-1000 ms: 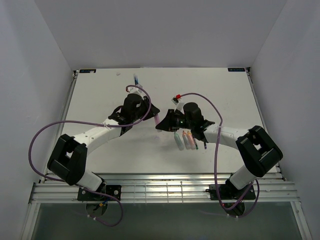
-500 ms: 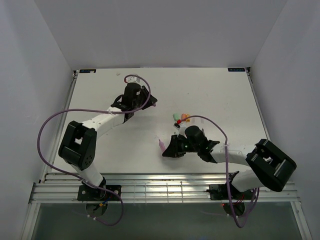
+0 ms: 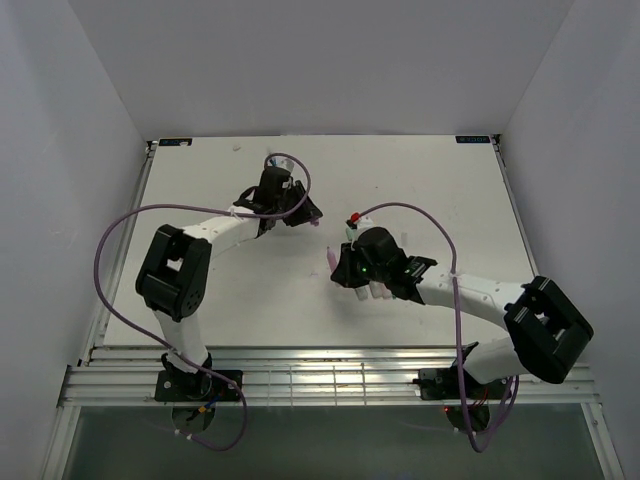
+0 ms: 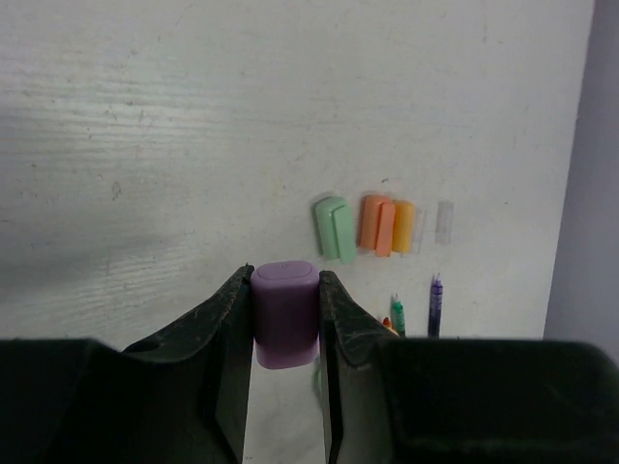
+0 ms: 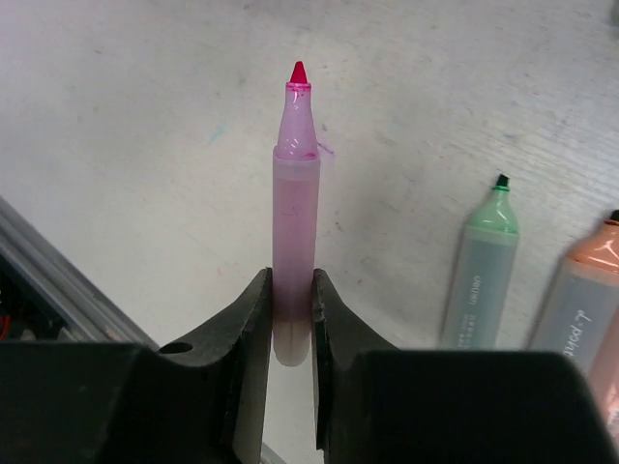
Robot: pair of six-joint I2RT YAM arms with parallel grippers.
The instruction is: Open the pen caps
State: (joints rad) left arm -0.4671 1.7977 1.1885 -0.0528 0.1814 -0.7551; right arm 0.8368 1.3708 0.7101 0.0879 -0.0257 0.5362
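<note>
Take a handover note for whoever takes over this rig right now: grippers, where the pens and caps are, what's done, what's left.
Grippers: the left gripper is shut on the purple cap; the right gripper is shut on the pink pen, its tip bare.
On the table: the green cap, orange cap, yellow cap and clear cap lie in a row. The mint marker and orange marker lie beside the right gripper, tips bare.
Done: the pink pen, mint marker and orange marker are open.
Left: set down cap and pen. Whether any pen remains capped does not show.
</note>
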